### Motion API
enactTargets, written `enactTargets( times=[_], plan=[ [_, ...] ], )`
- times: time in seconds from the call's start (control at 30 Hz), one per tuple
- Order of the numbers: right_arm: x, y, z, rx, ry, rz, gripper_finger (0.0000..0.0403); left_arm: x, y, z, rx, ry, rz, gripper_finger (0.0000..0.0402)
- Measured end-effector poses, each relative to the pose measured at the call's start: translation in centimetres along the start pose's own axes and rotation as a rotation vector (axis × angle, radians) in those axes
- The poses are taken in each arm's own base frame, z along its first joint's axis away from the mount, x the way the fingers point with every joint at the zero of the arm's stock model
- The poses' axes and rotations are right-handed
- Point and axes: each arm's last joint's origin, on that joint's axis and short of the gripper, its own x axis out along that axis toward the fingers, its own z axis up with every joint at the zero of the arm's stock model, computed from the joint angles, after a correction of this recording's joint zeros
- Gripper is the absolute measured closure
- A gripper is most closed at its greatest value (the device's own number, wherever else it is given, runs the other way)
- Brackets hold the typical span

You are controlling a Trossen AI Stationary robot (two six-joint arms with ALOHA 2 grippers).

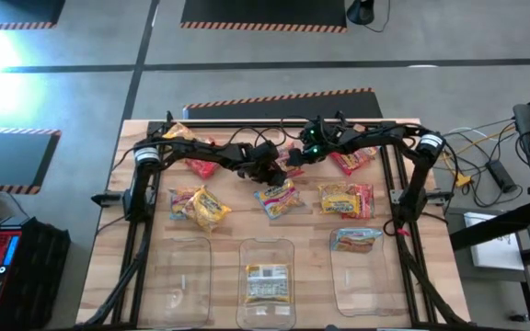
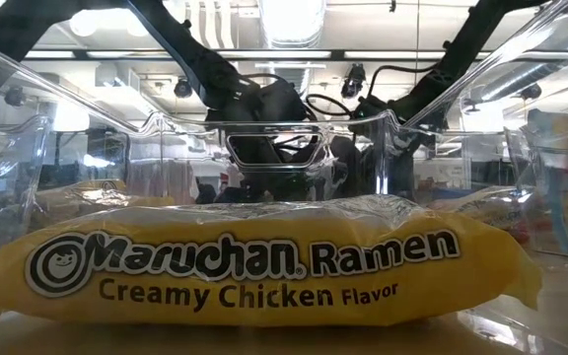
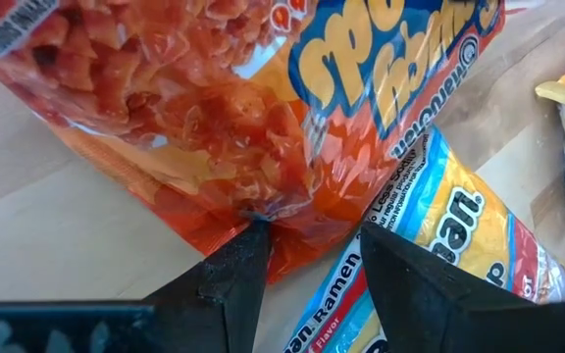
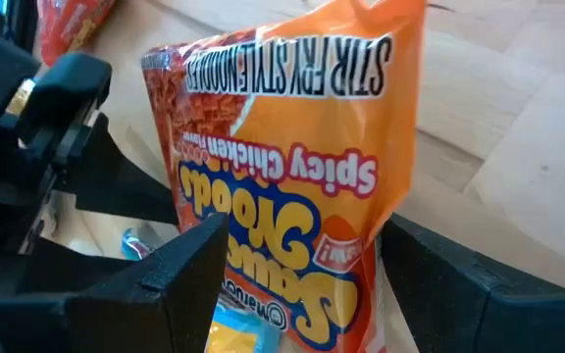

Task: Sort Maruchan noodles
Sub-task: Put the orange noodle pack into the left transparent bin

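left end effector [image 3: 307, 260] clenched on orange packet [image 3: 214, 118] | right end effector [image 4: 302, 284] open around same packet | near desk [image 1: 109, 230] far-edge centre | yellow packet [image 1: 268, 283] in middle bin [image 1: 267, 250]

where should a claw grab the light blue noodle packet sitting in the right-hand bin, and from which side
Come straight down from above onto the light blue packet and pinch across its narrow width near the middle. It lies flat in the right bin, whose clear walls would likely block any sideways approach.
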Motion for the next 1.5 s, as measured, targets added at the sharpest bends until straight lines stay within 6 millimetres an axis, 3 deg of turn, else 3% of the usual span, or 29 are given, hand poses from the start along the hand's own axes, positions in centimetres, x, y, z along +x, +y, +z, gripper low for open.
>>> enactTargets(
  times=[0.23, 1.13, 1.33, 1.5],
  plan=[
    [0.3, 0.6, -0.5, -0.043, 0.019, 0.013, 0.0162, 0.0, 0.0, 0.0, -0.002, -0.003, -0.002, 0.0249],
    [0.6, 1.7, -0.7, -0.075, 0.036, 0.097, 0.029, 0.1, -0.4, 0.5, 0.007, -0.052, -0.049, 0.0249],
    [-0.2, 2.1, -0.6, -0.095, 0.035, 0.106, 0.0295, -0.7, -0.7, 0.7, 0.062, -0.1, -0.037, 0.0249],
    [-1.6, 2.2, -0.6, -0.104, 0.052, 0.084, 0.0296, -2.5, -1.3, 1.1, 0.11, -0.147, -0.056, 0.0249]
  ],
)
